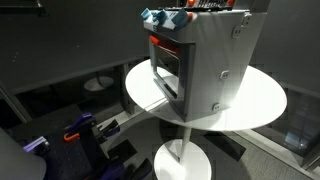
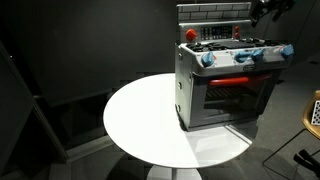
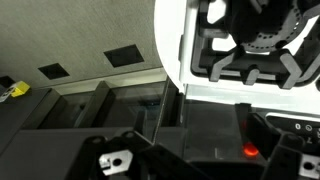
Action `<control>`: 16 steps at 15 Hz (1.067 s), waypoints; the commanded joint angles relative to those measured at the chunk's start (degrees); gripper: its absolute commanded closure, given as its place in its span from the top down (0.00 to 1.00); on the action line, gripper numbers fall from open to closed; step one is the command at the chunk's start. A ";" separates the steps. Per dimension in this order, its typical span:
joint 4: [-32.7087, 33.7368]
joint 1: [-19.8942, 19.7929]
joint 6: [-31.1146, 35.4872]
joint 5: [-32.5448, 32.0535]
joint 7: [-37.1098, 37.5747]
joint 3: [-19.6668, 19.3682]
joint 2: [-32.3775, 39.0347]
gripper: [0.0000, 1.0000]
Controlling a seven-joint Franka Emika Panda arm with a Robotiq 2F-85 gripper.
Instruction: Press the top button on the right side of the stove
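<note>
The grey toy stove stands on a round white table, with its red-trimmed oven door and blue knobs showing in both exterior views. Its plain grey side carries small round marks, the top one near the upper edge. My gripper hangs above and behind the stove's back corner, apart from it. In the wrist view the stove's top with black burner grates is at the upper right. My dark fingers frame the bottom with a gap between them, holding nothing.
The white table extends well in front of the stove. A blue and red object sits on my dark stand, and on the dark floor lie the table's pedestal base, floor vents and a small yellow item.
</note>
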 commanded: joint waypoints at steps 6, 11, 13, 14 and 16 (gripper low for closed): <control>7.71 2.39 -1.51 -3.23 4.08 -1.22 7.32 1.00; 10.37 3.96 -1.64 -3.23 4.32 -2.25 9.57 1.00; 11.31 4.47 -1.65 -3.07 4.20 -2.72 10.22 1.00; 11.77 4.73 -1.67 -3.08 4.20 -2.99 10.51 1.00; 12.55 5.13 -1.64 -3.01 4.21 -3.44 11.01 1.00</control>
